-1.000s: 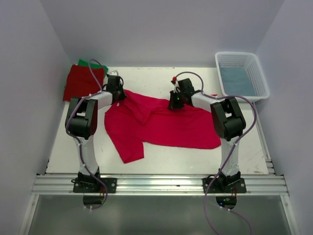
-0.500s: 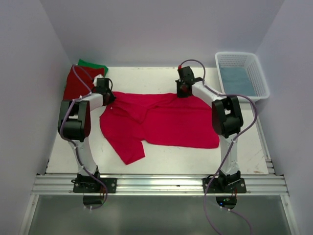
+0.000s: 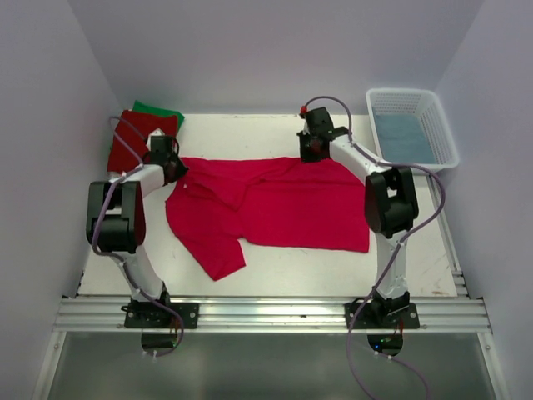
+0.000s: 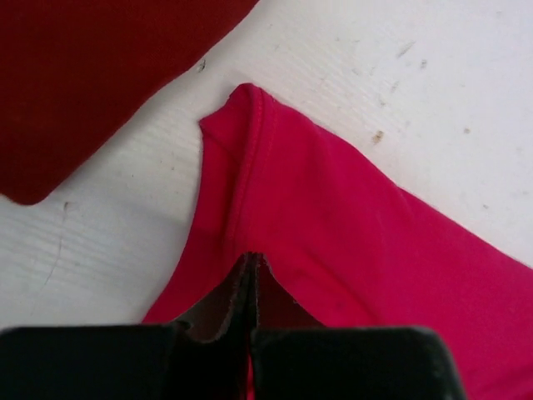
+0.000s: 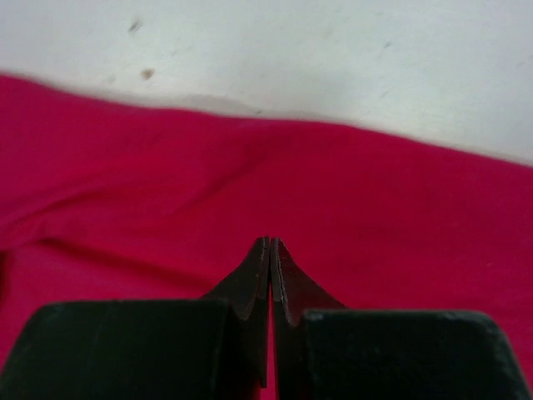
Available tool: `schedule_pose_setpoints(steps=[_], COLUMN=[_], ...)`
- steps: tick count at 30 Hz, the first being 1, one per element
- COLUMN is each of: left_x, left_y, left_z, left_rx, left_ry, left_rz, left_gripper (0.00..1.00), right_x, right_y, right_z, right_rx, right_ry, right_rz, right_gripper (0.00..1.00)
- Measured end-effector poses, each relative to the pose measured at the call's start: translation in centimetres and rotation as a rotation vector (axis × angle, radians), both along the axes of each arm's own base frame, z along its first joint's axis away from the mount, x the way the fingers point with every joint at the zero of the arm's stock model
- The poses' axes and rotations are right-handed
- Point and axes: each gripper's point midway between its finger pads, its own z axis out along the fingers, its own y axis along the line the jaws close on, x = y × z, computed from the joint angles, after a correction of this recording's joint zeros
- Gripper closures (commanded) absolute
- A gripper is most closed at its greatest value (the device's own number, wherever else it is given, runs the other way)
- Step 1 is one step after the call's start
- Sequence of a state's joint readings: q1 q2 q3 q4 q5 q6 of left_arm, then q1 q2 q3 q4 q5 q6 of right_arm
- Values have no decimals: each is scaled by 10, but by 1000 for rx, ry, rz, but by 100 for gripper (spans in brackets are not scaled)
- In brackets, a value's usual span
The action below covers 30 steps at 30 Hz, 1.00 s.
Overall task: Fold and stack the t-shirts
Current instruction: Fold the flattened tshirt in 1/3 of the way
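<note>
Right now the bright crimson-pink soft cloth t-shirt lies spread across the middle of the white counter. Its far edge runs fairly straight between the two arms, and one short sleeve trails toward the near left.

The left tool has its jaws pressed together on the shirt's far left corner, with a small peak of cloth caught at the tips in its wrist view. The right tool is likewise closed, but empty, hovering above the shirt near its far edge toward the right side.

At the far left of the counter, a darker red folded t-shirt sits on a green t-shirt, of which only a far strip shows. A white latticed plastic basket stands at the far right with something pale blue inside.

From where I stand, the left tool's pinch looks thin. A quick lift or an uneven pull could let the cloth slide out of that tool, and the shirt would drop in a skewed heap.

The left corner lies just beside the dark red shirt, with only a strip of bare counter between them. A wide sweep of that arm could catch the finished pile and drag it apart.

Creases run across the shirt's left half, and the loose sleeve is not tucked. Folding now would likely trap those wrinkles and leave a lumpy, lopsided fold.
</note>
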State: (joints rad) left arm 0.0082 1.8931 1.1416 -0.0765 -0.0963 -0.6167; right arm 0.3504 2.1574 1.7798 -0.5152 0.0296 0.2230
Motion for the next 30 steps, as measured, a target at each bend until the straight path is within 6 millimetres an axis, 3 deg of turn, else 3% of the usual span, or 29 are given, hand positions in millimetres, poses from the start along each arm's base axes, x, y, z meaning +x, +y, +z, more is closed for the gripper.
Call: schedule_pose_setpoints(steps=[1, 2, 3, 4, 6, 7, 10, 13, 20, 25, 30], left_x=[-3, -7, -11, -14, -20, -22, -29, -38, -57, -47, -37], left_y=[0, -1, -2, -4, -8, -10, -17, -27, -49, -58, -60], left_z=[8, 19, 31, 45, 75, 88, 106, 91, 35, 30, 31], left_rx=[-7, -10, -11, -15, -23, -30, -59, -99, -242, -314, -345], left_ry=[-15, -38, -63, -92, -159, -191, -234, -196, -51, -70, -95], left_rz=[-3, -10, -18, -28, -45, -51, -81, -116, -141, -125, -111], left_gripper=[100, 94, 86, 72, 63, 54, 46, 41, 40, 41, 43], right_x=[-10, -21, -31, -39, -55, -62, -78, -91, -134, -157, -164], right_y=[5, 13, 21, 29, 43, 49, 53, 45, 22, 8, -1], right_z=[4, 10, 18, 28, 49, 59, 78, 81, 59, 71, 78], right_rx=[3, 13, 20, 33, 56, 68, 94, 97, 70, 69, 59], right_ry=[3, 1, -7, -22, -58, -78, -109, -117, -51, -86, -113], right_rz=[23, 50, 73, 97, 145, 164, 192, 189, 177, 167, 151], right_gripper=[100, 99, 90, 89, 88, 86, 78, 64, 64, 67, 71])
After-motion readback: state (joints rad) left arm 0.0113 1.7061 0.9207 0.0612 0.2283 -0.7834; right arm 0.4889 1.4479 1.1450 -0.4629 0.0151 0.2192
